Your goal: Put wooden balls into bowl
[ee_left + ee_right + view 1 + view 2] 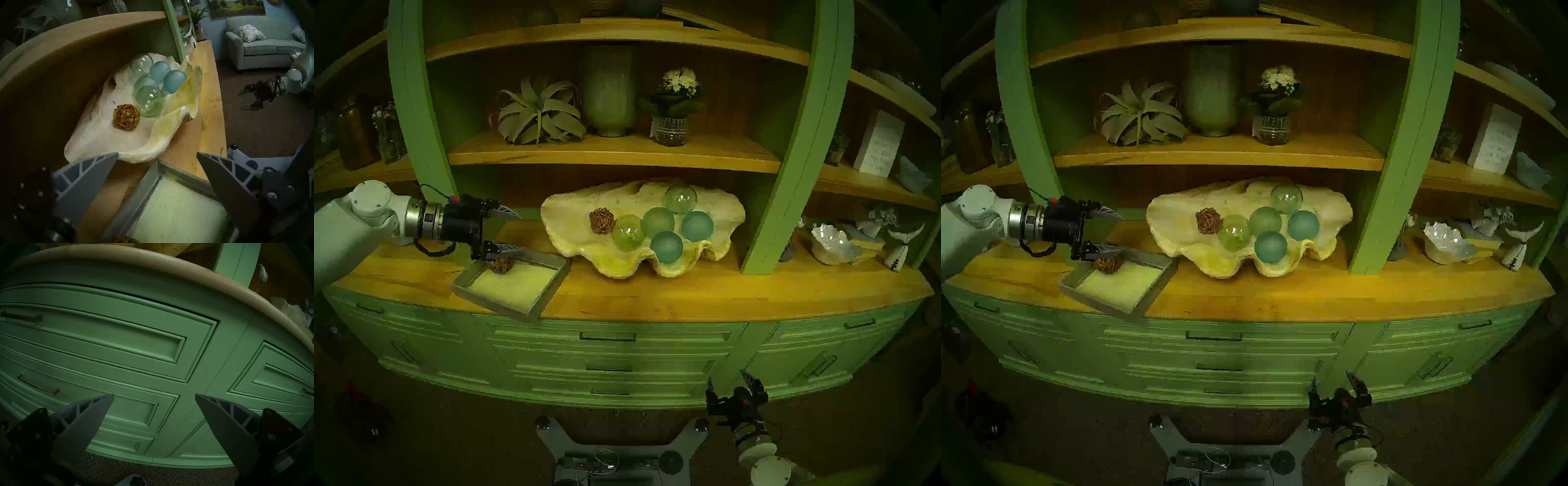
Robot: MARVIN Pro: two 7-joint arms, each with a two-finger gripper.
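One brown openwork ball woven of thin rattan twigs [602,220] already lies inside the very large cream-yellow clam-shell bowl with its wavy scalloped rim [572,210], touching a clear green glass sphere [628,232] at the edge of the cluster of smooth green and teal ones. The second woven rattan ball [500,265] sits in the back corner of the square grey tray [517,310] on the wooden counter [653,302], just left of the shell. It looks light and springy, a hollow cage of twigs that would flex or crack under a hard squeeze, so a gentle grip across its widest middle seems best; the rough weave should give the pads purchase, though a round body can roll away from a one-sided touch. The left gripper [514,232] hangs well above it with its fingers spread wide and nothing between them, the lower finger [504,249] overlapping the ball's top in the head view but not touching it. In the left wrist view the ball shows only as a sliver at the bottom edge. The right gripper [733,390] is parked low before the green drawers [119,344], fingers apart and empty.
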